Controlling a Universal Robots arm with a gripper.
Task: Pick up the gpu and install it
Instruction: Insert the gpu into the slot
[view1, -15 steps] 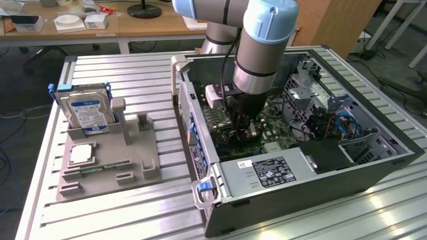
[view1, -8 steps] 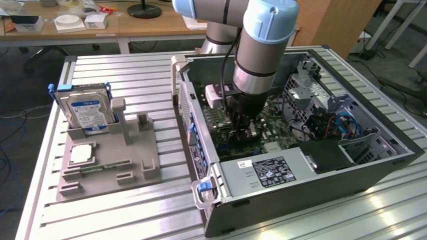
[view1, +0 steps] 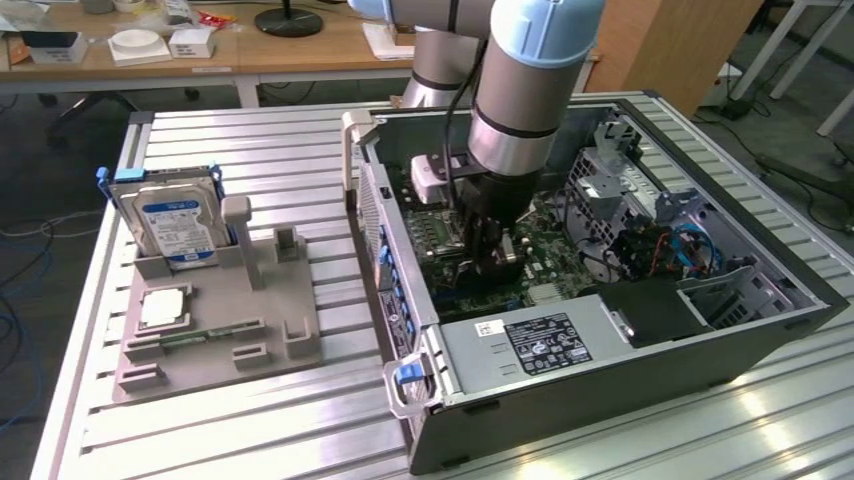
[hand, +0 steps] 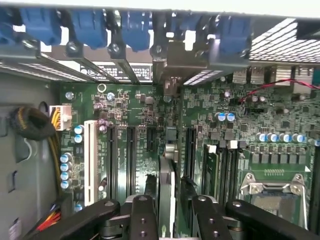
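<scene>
Between the tool's (hand: 167, 210) fingers (hand: 144, 215) the gpu (hand: 166, 192) is seen edge-on, gripped, its long axis running along the motherboard's (hand: 135, 105) expansion slots inside the computer case (view1: 747, 330).

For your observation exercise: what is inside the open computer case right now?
Inside the computer case: the green motherboard, the gripper lowered over the gpu standing on edge, and a power supply. The arm hides part of the board.
</scene>
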